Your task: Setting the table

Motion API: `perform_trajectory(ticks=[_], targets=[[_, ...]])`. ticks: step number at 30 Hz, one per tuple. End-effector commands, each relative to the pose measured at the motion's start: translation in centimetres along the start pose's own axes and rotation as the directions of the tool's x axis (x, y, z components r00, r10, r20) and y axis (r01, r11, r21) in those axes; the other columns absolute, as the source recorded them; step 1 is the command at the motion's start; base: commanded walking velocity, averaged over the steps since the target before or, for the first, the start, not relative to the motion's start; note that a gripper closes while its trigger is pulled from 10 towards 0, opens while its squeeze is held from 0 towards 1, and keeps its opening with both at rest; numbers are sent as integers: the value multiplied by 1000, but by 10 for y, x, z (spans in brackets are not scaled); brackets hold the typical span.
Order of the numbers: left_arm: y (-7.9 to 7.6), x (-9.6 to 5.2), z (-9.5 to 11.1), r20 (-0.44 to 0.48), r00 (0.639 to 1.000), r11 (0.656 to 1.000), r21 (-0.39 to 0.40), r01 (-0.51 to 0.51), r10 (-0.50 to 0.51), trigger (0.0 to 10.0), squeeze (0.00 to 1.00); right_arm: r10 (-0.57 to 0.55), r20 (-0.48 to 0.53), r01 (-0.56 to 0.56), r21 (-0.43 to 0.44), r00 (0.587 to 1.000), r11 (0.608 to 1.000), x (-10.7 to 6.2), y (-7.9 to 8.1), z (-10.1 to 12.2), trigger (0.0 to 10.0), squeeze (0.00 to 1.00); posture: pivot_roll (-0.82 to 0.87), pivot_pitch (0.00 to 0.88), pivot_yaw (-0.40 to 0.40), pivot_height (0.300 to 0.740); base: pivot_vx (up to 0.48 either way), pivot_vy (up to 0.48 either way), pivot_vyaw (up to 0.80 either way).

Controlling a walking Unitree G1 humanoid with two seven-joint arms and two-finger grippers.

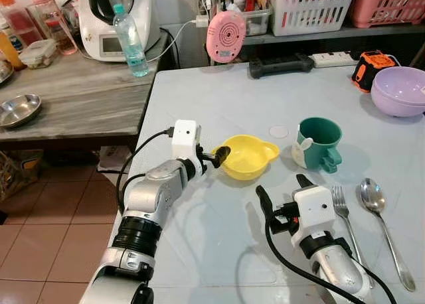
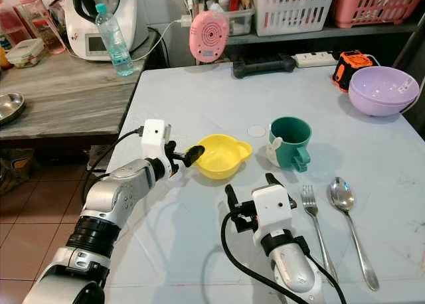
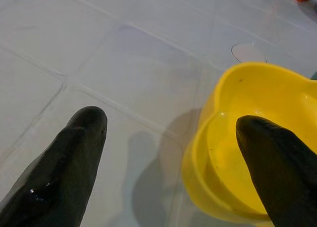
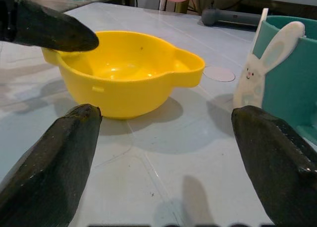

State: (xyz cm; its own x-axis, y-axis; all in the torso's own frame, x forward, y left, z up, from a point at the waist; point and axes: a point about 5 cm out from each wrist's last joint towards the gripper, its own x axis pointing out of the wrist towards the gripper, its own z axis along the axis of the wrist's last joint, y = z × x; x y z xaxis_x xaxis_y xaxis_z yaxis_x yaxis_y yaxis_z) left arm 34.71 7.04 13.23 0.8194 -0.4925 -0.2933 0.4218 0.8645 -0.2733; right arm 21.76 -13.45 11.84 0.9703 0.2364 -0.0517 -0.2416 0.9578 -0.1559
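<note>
So there's a pale grey table [image 1: 219, 98] with a yellow bowl [image 1: 247, 156] sitting a bit in from its left edge, roughly mid-depth. The left gripper [image 1: 220, 154] is right at the bowl's left rim, fingers spread: in the left wrist view one finger [image 3: 277, 172] sits over the inside of the bowl and the other finger [image 3: 64, 162] is outside over the table, so the rim is between them. Can't tell if either one actually touches the rim.

The right gripper [image 1: 284, 190] is nearer the front edge, just in front of the bowl, fingers spread wide with nothing between them, pointing toward the gap between bowl and mug [image 1: 319, 143]. The mug is teal with a white bunny on the side, upright, just right of the bowl. There's a small round disc [image 1: 279, 131] flat on the table behind the two.

A fork [image 1: 345, 221] and spoon [image 1: 380, 218] lie side by side near the front right corner, handles toward the front edge. A lilac bowl [image 1: 400, 90] sits at the right edge further back, with an orange-and-black gadget [image 1: 372, 68] just beside it.
</note>
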Motion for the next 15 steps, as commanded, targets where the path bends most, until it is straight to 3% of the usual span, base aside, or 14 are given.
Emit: perform_trajectory(ticks=[1,2,3,15], targets=[[2,1,-1,-30,1000,1000,-2,7,-7,2980,0,20,14,-20,-6,1000,1000,1,3,4,10000,0,-192,59,120,740,0,0,0],[2,1,-1,-32,999,1000,-5,9,-10,2980,0,21,15,-21,-7,1000,1000,1,4,4,10000,0,-192,59,120,740,0,0,0],[1,1,-1,-41,999,1000,-15,18,-19,0,0,22,15,-22,-10,1000,1000,2,4,4,10000,0,-192,59,119,740,0,0,0],[-4,0,-7,-101,994,997,-55,47,-53,0,0,30,8,-30,-23,1000,999,2,2,3,10000,0,-196,52,112,740,0,0,0]])
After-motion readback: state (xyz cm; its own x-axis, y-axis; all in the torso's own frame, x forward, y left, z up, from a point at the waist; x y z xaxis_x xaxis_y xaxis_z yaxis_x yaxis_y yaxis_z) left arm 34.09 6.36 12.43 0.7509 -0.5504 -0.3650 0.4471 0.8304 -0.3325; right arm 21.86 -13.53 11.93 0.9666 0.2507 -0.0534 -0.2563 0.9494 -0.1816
